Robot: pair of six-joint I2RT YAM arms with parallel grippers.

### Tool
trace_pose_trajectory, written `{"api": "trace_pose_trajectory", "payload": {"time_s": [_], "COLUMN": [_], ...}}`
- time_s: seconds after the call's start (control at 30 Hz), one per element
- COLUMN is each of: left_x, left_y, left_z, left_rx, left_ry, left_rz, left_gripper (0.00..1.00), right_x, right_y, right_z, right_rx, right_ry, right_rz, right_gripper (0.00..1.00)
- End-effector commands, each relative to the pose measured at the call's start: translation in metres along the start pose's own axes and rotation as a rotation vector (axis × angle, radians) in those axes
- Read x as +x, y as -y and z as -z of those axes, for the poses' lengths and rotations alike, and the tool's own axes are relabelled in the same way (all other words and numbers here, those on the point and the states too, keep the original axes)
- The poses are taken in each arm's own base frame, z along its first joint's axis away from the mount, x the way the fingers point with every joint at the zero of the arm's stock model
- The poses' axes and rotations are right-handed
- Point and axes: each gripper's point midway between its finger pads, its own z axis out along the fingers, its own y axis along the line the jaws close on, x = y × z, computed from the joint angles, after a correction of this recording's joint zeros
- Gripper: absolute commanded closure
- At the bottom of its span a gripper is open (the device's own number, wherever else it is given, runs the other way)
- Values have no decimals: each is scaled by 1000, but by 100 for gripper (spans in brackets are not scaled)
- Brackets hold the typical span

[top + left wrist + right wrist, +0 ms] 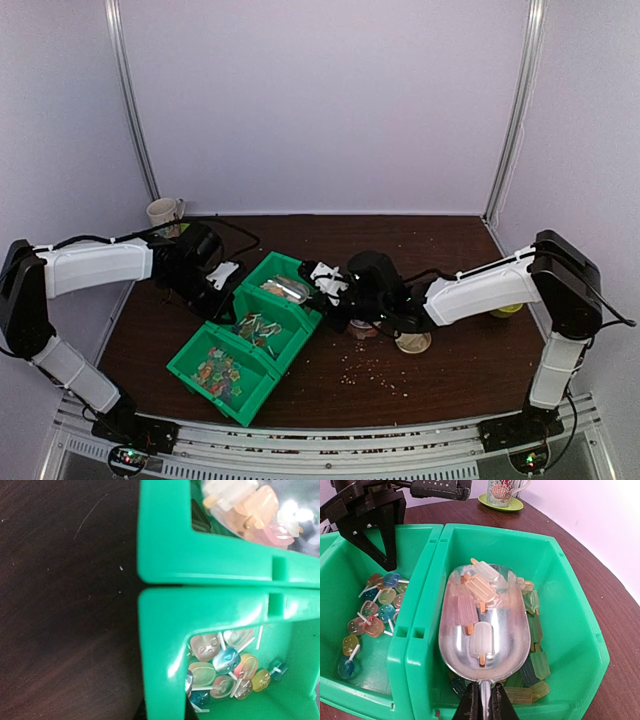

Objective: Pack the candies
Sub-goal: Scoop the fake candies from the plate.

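At the far left of the tabletop (450, 250) a mug (163, 211) is seen on a green saucer. The left tool (389, 564) is held over the middle bin, at its left end wall. Its fingers are slightly apart and the green wall is seen between them.

Three green bins are set touching in a slanted row. In the near bin (260, 400) small candies (218, 372) of mixed colours are heaped. In the middle bin (375, 677) round lollipop candies (372, 625) lie flat, with their white sticks turned every way. In the far bin (570, 630) ice-pop candies (535, 662) lie along the right wall, and a metal scoop (505, 645) covers most of the floor.

Several more ice-pop candies are carried in the scoop, and most of their sticks are turned toward the handle. The long axis of the scoop runs along the bin, with its mouth pointed toward the mug. The handle is pinched by the right tool (481, 707).

To the right, a small jar (362, 328), a round gold lid (413, 343) and pale crumbs (375, 375) are found on the tabletop.
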Motion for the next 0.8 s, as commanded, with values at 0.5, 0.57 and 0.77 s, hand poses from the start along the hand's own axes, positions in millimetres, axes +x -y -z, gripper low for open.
{"api": "trace_pose_trajectory", "payload": {"time_s": [0.5,0.57,0.77], "left_x": [-49,-49,-49], "left_y": [16,16,16], "left_z": [22,22,22], "left_rx": [80,80,78], "left_ry": [185,184,186], "left_rz": [-27,-26,-26], "left_gripper": [100,100,100], "right_x": [-51,-54,-56], "right_y": [25,28,37], "right_z": [46,49,62], "right_rx": [118,133,184], "right_ry": [240,252,274], "right_rz": [-6,-9,-17], "right_gripper": [100,100,100]}}
